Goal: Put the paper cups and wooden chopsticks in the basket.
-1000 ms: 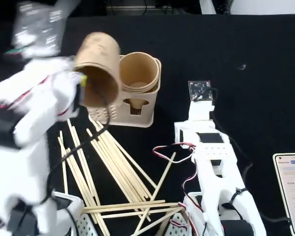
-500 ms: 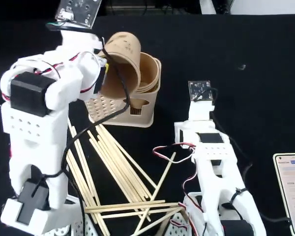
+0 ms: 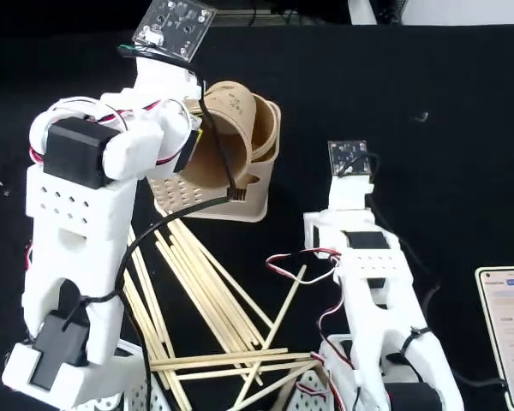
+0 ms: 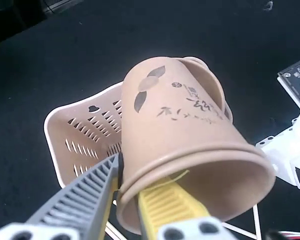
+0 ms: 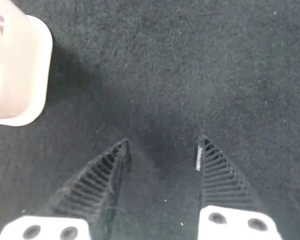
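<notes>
My left gripper is shut on the rim of a brown paper cup, one finger inside the mouth and one outside. It holds the cup tilted on its side over the beige basket, its base against the stacked cups standing in the basket's right end. The basket's slotted wall lies below the cup. Several wooden chopsticks lie scattered on the black table in front of the basket. My right gripper hangs open over bare black cloth, right of the basket corner.
A phone lies at the table's right edge. The right arm stretches up the middle right, its red and white wires looping over a few chopsticks. The left arm's base stands at the front left.
The left arm has swung right and a little down with the cup. The cup has gone from over the basket's left part to against the stacked cups. The right arm has not moved.
</notes>
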Available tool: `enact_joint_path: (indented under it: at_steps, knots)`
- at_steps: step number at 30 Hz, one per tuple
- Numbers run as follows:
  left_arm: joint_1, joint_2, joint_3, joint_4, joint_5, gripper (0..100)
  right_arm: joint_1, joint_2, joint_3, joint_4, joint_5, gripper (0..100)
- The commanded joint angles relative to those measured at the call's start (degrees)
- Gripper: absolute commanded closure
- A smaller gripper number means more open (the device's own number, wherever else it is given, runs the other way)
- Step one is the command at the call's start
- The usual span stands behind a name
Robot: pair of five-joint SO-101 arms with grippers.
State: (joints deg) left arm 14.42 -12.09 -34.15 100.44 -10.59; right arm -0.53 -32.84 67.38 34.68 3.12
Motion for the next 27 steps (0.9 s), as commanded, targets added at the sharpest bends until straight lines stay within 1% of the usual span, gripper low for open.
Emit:
enact_joint_path:
  at_steps: [1,6,8,10,15,18,21,27]
  knots:
    - [0.6,-0.1,-0.5,-0.8,-1.1,96,1.0,-2.3,-0.4,-0.9,0.7,79.0]
    - [0.6,0.1,-0.2,-1.2,-0.8,84,1.0,-2.3,-0.3,-0.6,0.7,79.0]
    - [0.1,1.3,-0.7,-2.9,-0.6,82,1.0,-2.3,-0.3,-0.5,0.7,79.0]
    - [0.0,2.5,-1.3,-5.2,0.4,82,1.0,-2.3,-0.3,-0.5,0.7,79.0]
    - [0.0,6.1,-3.8,-12.9,6.3,82,1.0,-2.3,-0.2,-0.5,0.7,79.0]
    - [0.0,7.9,-5.4,-17.0,8.6,82,1.0,-2.3,0.0,-0.5,0.7,79.0]
    - [-1.8,9.2,-8.7,-18.5,9.8,82,1.0,-2.3,0.1,-0.5,0.7,79.0]
    - [-5.1,10.9,-15.5,-18.0,13.9,81,1.0,-2.3,0.1,-0.7,0.7,79.0]
